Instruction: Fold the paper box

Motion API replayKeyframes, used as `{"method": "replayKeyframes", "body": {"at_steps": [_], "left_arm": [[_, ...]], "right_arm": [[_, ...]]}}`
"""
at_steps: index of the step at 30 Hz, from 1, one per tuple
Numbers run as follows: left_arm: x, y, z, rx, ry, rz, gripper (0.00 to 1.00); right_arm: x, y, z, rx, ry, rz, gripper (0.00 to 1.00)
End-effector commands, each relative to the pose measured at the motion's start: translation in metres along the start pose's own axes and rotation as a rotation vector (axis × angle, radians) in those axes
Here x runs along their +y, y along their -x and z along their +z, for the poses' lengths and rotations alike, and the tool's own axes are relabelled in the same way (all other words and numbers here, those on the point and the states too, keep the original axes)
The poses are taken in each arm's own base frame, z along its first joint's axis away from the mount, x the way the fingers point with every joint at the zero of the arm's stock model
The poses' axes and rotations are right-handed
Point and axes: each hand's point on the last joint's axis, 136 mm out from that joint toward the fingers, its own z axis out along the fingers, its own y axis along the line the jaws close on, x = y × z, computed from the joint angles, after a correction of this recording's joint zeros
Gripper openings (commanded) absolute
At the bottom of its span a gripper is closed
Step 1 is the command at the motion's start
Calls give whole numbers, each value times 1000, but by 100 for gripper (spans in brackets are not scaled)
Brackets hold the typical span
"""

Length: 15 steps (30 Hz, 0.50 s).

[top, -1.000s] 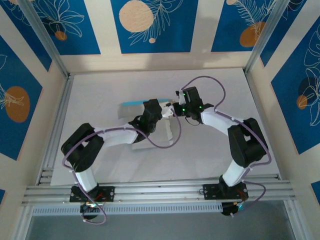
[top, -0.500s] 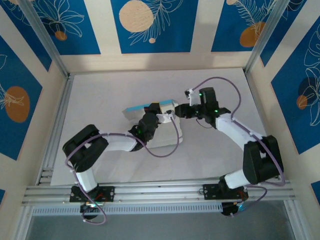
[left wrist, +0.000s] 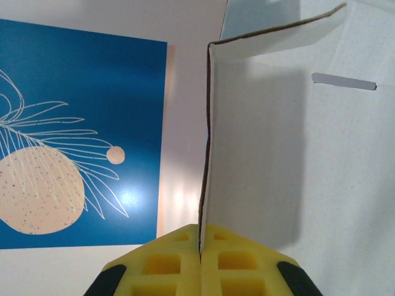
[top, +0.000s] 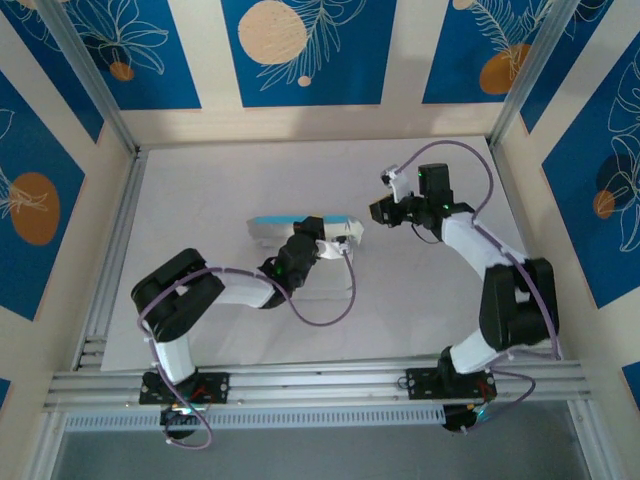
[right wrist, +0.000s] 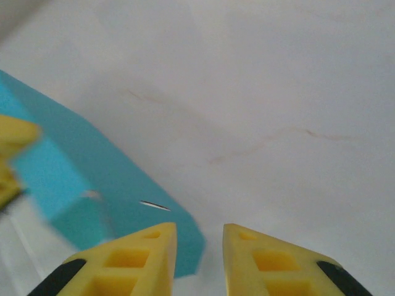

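The paper box [top: 278, 226] is a partly folded card, light blue outside and white inside, at the middle of the table. My left gripper [top: 318, 240] is shut on the middle of its far edge. In the left wrist view the yellow pads [left wrist: 166, 265] pinch a thin card edge, and a white panel [left wrist: 278, 160] with a slot rises to the right. My right gripper [top: 376, 212] hangs to the right of the box, apart from it. Its fingers [right wrist: 142, 259] stand open with nothing between them, and a light-blue flap [right wrist: 92, 179] lies just ahead to the left.
The white table [top: 200, 180] is fenced by blue patterned walls and aluminium posts [top: 90, 90]. A metal rail [top: 320, 385] runs along the near edge by the arm bases. Purple cables [top: 330, 315] loop beside both arms.
My right gripper let go of the box and drew back to the right. The left arm kept its grip and shifted the box slightly, flattening it toward the table.
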Motion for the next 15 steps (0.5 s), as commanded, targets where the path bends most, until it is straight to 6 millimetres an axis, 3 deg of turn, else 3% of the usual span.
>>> {"method": "replayKeyframes", "body": {"at_steps": [1, 5, 11, 15], "left_arm": [[-9, 10, -3, -44, -4, 17, 0], [-11, 9, -4, -41, -6, 20, 0], [-9, 8, -3, -29, -5, 14, 0], [-7, 8, -3, -24, -4, 11, 0]], "right_arm": [[-2, -26, 17, 135, 2, -81, 28], [7, -42, 30, 198, 40, -138, 29], [37, -66, 37, 240, 107, -261, 33], [56, -63, 32, 206, 170, -281, 35]]}}
